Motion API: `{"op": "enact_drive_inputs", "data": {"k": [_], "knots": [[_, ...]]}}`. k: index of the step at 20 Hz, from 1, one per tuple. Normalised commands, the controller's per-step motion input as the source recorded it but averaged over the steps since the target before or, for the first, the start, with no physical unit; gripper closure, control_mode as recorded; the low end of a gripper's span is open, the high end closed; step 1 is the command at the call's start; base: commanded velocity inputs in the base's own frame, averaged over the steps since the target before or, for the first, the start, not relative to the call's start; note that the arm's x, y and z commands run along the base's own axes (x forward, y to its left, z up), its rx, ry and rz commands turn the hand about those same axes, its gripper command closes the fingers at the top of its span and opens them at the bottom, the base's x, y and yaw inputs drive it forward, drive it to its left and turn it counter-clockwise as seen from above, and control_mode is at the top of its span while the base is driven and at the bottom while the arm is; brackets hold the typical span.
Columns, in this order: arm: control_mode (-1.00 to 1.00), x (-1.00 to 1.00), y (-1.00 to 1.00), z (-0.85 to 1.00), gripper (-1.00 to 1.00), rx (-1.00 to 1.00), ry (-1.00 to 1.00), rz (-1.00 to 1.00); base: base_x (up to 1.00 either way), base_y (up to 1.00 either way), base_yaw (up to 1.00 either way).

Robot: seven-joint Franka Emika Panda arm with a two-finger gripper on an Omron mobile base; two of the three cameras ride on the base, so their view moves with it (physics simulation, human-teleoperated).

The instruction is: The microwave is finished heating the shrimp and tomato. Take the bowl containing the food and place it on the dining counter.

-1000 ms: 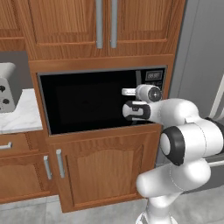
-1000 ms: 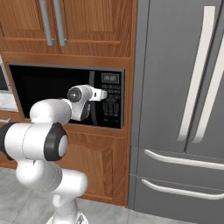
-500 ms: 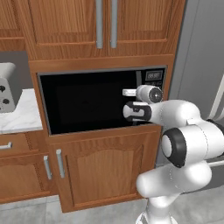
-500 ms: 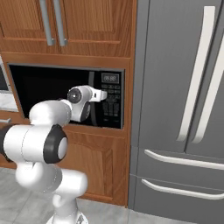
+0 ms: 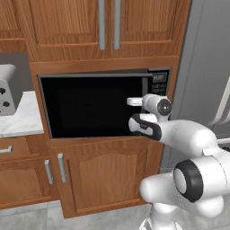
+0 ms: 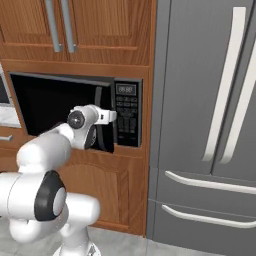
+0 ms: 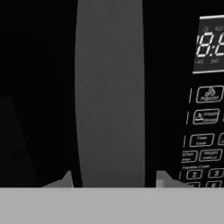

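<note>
Microwave [image 5: 96,108] fills the wall opening under the wood cabinets [image 5: 108,29], its black glass door swung slightly out at the handle side. My gripper [image 7: 111,179] sits right at the door's vertical bar handle [image 7: 109,94], beside the button panel [image 6: 128,116]. Along my hand, the grey handle runs straight up between my 2 fingertips [image 7: 65,180], 1 tip on each side of it; the tips stand about as wide as the bar and look closed against it, though I cannot see the contact itself. To the right of the handle I see the lit digits of the display [image 7: 211,43] and rows of keys below. Behind the dark glass I cannot make out the bowl or the food. Left of the microwave, a silver toaster oven [image 5: 8,90] stands on a small marble top [image 5: 20,119]. A grey refrigerator [image 6: 210,115] stands to the right of the microwave.
</note>
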Motion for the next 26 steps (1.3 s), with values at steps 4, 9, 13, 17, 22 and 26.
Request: {"op": "enact_drive_inputs", "data": {"k": [4, 9, 13, 17, 22, 26], "knots": [[-1.00, -0.87, 0.36, 0.42, 1.00, 0.00, 0.00, 0.00, 0.00, 0.00, 0.00], [-1.00, -0.99, 0.49, 0.51, 1.00, 0.00, 0.00, 0.00, 0.00, 0.00, 0.00], [-1.00, -1.00, 0.59, 0.54, 1.00, 0.00, 0.00, 0.00, 0.00, 0.00, 0.00], [-1.00, -1.00, 0.66, 0.56, 1.00, 0.00, 0.00, 0.00, 0.00, 0.00, 0.00], [-1.00, -1.00, 0.65, 0.28, -1.00, 0.00, 0.00, 0.00, 0.00, 0.00, 0.00], [-1.00, -1.00, 0.44, -0.11, -1.00, -0.02, -0.01, 0.00, 0.00, 0.00, 0.00]]}}
